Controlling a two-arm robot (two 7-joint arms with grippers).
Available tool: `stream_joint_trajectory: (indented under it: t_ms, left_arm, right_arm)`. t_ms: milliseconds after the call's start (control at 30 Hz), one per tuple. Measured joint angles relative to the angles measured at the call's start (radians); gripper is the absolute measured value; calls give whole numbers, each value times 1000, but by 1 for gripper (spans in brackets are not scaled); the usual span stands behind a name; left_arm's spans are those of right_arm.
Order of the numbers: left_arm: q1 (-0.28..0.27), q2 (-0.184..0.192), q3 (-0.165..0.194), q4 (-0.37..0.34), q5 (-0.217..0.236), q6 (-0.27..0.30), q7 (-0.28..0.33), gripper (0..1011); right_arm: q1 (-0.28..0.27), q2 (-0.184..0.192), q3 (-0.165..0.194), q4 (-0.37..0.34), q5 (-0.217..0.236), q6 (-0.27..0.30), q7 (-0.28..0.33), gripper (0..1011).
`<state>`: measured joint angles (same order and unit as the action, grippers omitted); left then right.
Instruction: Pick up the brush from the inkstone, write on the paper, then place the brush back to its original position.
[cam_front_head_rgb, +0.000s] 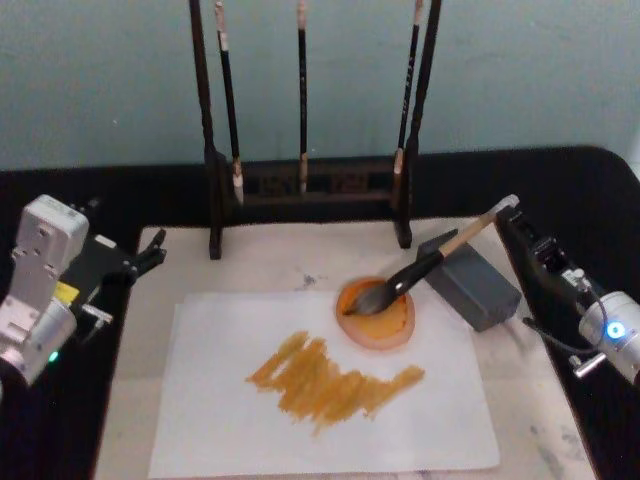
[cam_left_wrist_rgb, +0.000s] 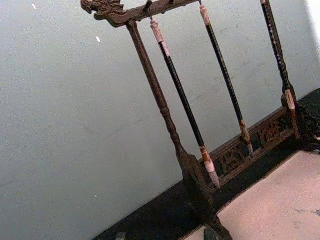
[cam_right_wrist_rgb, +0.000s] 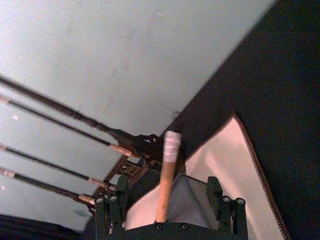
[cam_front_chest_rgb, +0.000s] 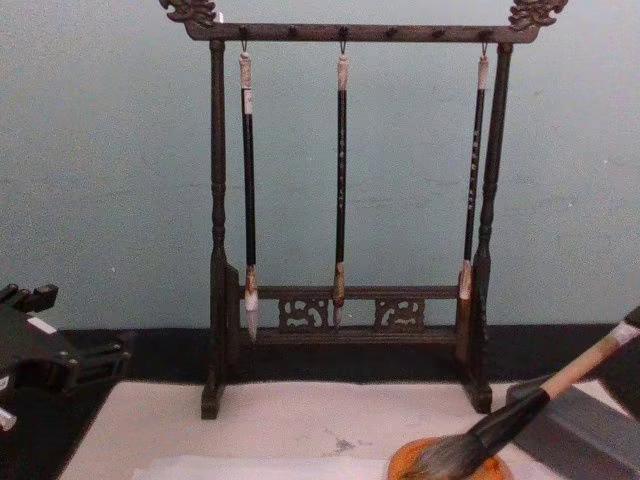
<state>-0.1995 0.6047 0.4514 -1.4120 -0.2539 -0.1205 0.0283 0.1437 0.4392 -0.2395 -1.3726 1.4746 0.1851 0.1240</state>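
Observation:
The brush (cam_front_head_rgb: 420, 268) lies at a slant. Its dark bristles sit in a round orange dish (cam_front_head_rgb: 390, 330) and its tan handle leans on the grey block-shaped inkstone (cam_front_head_rgb: 475, 285). My right gripper (cam_front_head_rgb: 512, 222) stands open at the handle's pale capped end. In the right wrist view the brush handle (cam_right_wrist_rgb: 166, 170) runs between the spread fingers (cam_right_wrist_rgb: 225, 207) without touching them. The white paper (cam_front_head_rgb: 220, 400) carries orange-brown strokes (cam_front_head_rgb: 330, 385) across its middle. My left gripper (cam_front_head_rgb: 148, 255) rests open at the mat's left edge, away from the paper. The brush (cam_front_chest_rgb: 520, 410) also shows low in the chest view.
A dark wooden rack (cam_front_head_rgb: 305, 190) with three thin hanging brushes stands at the back of the beige mat (cam_front_head_rgb: 270, 260). Black table surface (cam_front_head_rgb: 580, 180) surrounds the mat. The rack (cam_front_chest_rgb: 345, 330) faces the chest view.

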Motion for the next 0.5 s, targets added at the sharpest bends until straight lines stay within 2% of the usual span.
stream_joint_trajectory:
  t_ms: [100, 133, 200, 233, 300, 333, 367, 433, 500]
  left_arm:
    - [0, 0, 0, 0, 0, 0, 0, 1010]
    - [0, 0, 0, 0, 0, 0, 0, 1010]
    - [0, 0, 0, 0, 0, 0, 0, 1010]
    - [0, 0, 0, 0, 0, 0, 0, 1010]
    - [0, 0, 0, 0, 0, 0, 0, 1010]
    - [0, 0, 0, 0, 0, 0, 0, 1010]
    - [0, 0, 0, 0, 0, 0, 0, 1010]
    - [0, 0, 0, 0, 0, 0, 0, 1010]
    - [0, 0, 0, 0, 0, 0, 0, 1010]
  right_arm:
    - [-35, 33, -15, -72, -60, -50, -14, 1000]
    - [-47, 52, -31, -110, -120, -86, -31, 1000]
    - [-52, 69, -54, -144, -194, -125, -58, 1000]
    - [-54, 82, -79, -175, -289, -161, -94, 1000]
    - [-54, 91, -103, -198, -381, -190, -133, 1000]
    - [-50, 100, -132, -217, -484, -217, -181, 1000]
    - [-50, 100, -132, -217, -484, -217, -181, 1000]
    - [-37, 108, -189, -236, -666, -247, -266, 1000]
    - [-29, 110, -218, -238, -753, -254, -305, 1000]
